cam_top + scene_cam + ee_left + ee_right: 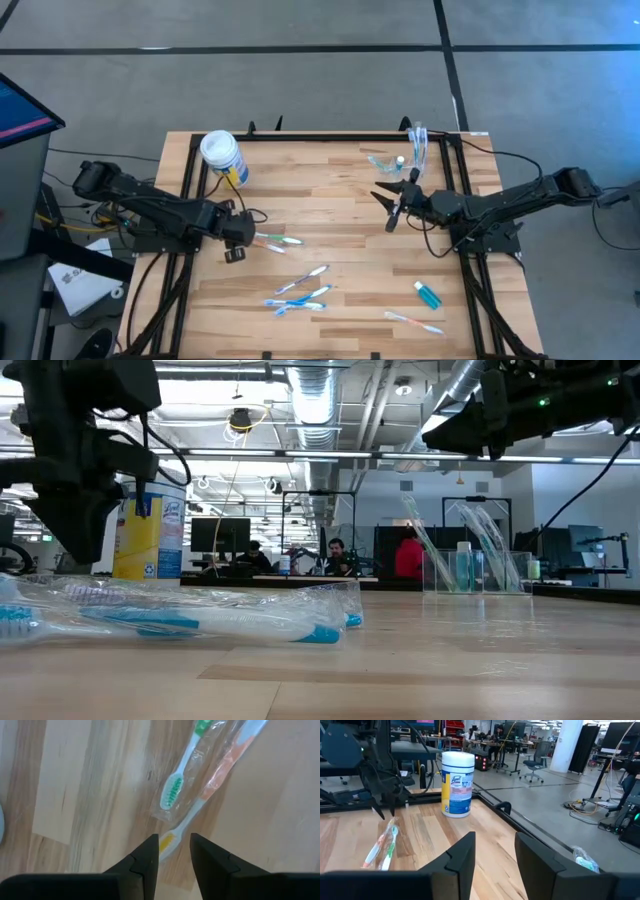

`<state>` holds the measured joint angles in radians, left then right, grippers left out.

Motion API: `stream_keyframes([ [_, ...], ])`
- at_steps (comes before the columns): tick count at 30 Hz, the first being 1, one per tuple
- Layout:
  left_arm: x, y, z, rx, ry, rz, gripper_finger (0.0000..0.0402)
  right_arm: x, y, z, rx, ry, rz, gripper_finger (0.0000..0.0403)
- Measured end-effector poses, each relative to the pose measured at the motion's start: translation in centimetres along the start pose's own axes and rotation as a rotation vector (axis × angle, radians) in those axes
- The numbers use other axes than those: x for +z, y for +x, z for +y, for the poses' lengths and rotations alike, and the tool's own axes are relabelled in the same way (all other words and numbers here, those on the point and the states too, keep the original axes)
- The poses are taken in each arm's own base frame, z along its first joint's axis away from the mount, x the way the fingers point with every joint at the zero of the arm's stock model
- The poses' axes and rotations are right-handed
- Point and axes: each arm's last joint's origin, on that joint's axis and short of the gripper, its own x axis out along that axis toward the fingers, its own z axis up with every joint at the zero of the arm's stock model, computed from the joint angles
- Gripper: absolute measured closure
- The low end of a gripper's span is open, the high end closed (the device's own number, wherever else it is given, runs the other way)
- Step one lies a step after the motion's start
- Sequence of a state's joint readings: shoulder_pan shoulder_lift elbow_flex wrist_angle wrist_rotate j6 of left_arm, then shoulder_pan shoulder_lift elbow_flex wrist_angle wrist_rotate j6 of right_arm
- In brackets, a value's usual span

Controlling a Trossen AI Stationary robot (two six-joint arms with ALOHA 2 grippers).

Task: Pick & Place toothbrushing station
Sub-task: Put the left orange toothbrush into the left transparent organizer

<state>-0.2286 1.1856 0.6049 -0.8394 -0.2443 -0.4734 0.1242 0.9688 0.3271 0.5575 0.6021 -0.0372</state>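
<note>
Two wrapped toothbrushes, one green and one orange, lie flat on the wood left of the table's middle. My left gripper points down over their near-left end, open. Its fingers stand on either side of the orange brush's yellow-bristled head, a little above it. The see-through toothbrushing station stands at the far right edge with brushes in it; in the low view the station shows far back. My right gripper hangs level right of centre, open, with nothing between its fingers, and points toward the table's left.
A white-lidded yellow-and-blue canister stands at the far left. Several wrapped blue toothbrushes lie near the front middle. A teal tube and another brush lie at the front right. A wrapped brush leans out of the station.
</note>
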Motion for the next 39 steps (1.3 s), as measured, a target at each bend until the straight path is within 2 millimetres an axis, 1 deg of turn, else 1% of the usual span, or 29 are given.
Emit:
stream_keyframes([
  [4, -0.5, 1.2, 0.0, 0.030, 0.019, 0.060, 0.0287, 0.0, 0.0, 0.0, 0.000, 0.001, -0.001, 0.0275],
  [8, -1.0, 1.9, 0.0, 0.046, 0.025, 0.081, 0.0269, 0.0, 0.0, 0.0, 0.000, 0.001, -0.001, 0.0275],
  [15, -1.2, 2.2, 0.0, 0.053, 0.024, 0.072, 0.0233, 0.0, 0.0, 0.0, 0.000, 0.002, -0.002, 0.0276],
  [21, -1.2, 2.2, 0.0, 0.025, 0.027, 0.086, 0.0226, 0.0, 0.0, 0.0, 0.000, 0.002, -0.001, 0.0275],
  [26, -1.3, 2.1, -0.1, -0.008, 0.025, 0.105, 0.0243, 0.0, 0.0, 0.0, 0.000, 0.002, -0.001, 0.0278],
  [31, -1.3, 2.1, -0.1, -0.019, 0.025, 0.115, 0.0274, 0.0, 0.0, 0.0, 0.000, 0.003, 0.000, 0.0280],
  [35, -1.4, 2.1, -0.1, -0.025, 0.026, 0.122, 0.0312, 0.0, 0.0, 0.0, 0.000, 0.003, 0.000, 0.0280],
  [39, -1.4, 2.1, -0.2, -0.053, 0.020, 0.139, 0.0361, 0.0, 0.0, 0.0, 0.000, 0.003, 0.000, 0.0280],
])
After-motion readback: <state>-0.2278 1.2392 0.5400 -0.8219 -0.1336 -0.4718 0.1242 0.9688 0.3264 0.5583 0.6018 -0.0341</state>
